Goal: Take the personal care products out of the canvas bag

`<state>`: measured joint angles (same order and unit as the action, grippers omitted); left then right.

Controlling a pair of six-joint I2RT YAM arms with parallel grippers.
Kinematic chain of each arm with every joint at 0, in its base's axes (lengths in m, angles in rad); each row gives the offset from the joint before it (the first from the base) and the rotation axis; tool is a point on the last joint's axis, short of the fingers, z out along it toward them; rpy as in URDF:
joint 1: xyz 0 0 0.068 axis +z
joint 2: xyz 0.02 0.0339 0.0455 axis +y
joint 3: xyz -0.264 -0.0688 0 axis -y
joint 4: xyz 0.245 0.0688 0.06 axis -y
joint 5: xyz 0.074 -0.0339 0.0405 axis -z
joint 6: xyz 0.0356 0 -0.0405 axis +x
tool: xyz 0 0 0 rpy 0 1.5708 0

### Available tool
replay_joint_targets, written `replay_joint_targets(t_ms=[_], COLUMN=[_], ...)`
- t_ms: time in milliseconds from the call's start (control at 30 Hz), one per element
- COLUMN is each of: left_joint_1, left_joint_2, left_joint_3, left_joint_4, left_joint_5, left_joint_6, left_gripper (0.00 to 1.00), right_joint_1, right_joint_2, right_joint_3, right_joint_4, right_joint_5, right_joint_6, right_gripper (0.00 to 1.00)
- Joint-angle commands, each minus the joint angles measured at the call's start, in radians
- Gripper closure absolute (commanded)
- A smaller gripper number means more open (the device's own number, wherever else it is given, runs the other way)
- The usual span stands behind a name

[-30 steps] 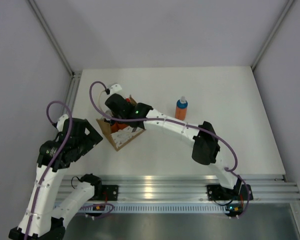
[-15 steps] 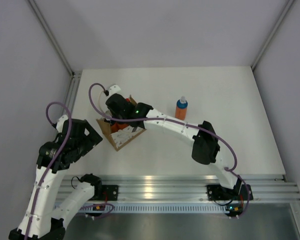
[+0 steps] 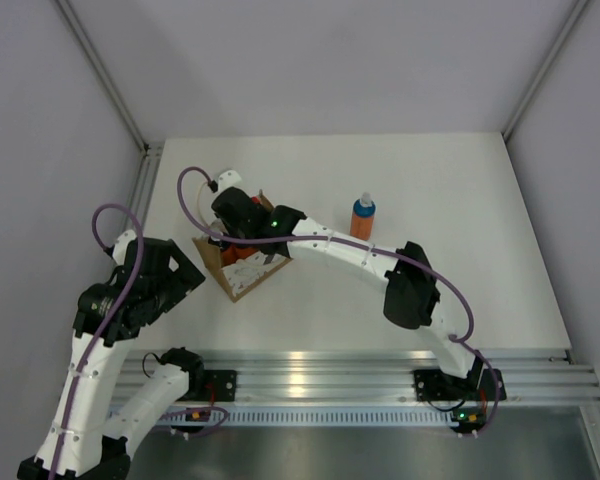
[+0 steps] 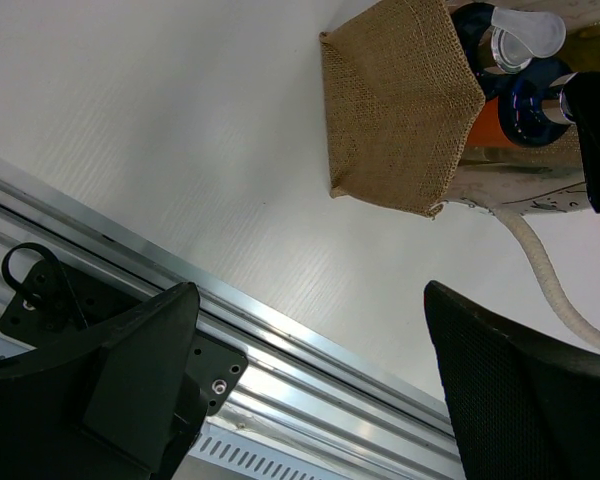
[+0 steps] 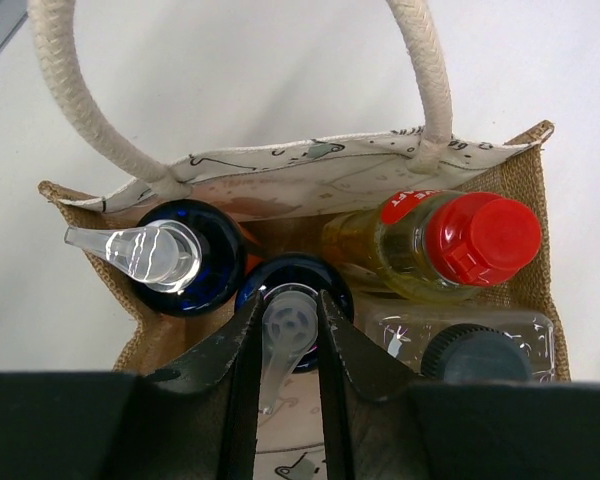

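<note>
On the white table (image 3: 430,260), the canvas bag (image 5: 280,180) was seen beneath the right gripper (image 5: 288,308), which was clamped on the pump of a blue-capped bottle (image 5: 295,272) inside. The left gripper (image 4: 308,300) was held wide open, the bag ahead of its fingertips.

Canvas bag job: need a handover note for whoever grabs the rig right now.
Right tool: shut on the pump head of the middle blue-capped bottle, inside the canvas bag.
Left tool: open, empty, apart from the bag.
Done: one orange bottle stands on the table, right of the bag.
Left: four in the bag: the gripped one, second blue-capped bottle, yellow red-capped bottle, clear dark-capped bottle.
</note>
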<state>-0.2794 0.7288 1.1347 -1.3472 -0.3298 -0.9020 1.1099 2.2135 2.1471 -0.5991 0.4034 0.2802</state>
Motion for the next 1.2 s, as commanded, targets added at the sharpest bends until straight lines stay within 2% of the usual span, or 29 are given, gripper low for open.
replay_joint_targets(t_ms=[0, 400, 1167], left_joint_1=[-0.001, -0.001, -0.001], left_joint_2=[-0.005, 0.007, 0.023], left_joint_3=[-0.007, -0.006, -0.006], left_joint_4=[0.006, 0.008, 0.011], left_joint_5=[-0.008, -0.017, -0.029], left_joint_6=[0.011, 0.011, 0.029], left_gripper=[0.02, 0.02, 0.02], right_joint_1=[-0.009, -0.005, -0.005], right_joint_2=[-0.009, -0.093, -0.187], right_joint_3=[-0.01, -0.035, 0.031], right_joint_4=[-0.013, 0.091, 0.091], right_joint_5=[-0.011, -0.064, -0.034], right_joint_6=[-0.006, -0.148, -0.171], right_gripper=[1.0, 1.0, 1.0])
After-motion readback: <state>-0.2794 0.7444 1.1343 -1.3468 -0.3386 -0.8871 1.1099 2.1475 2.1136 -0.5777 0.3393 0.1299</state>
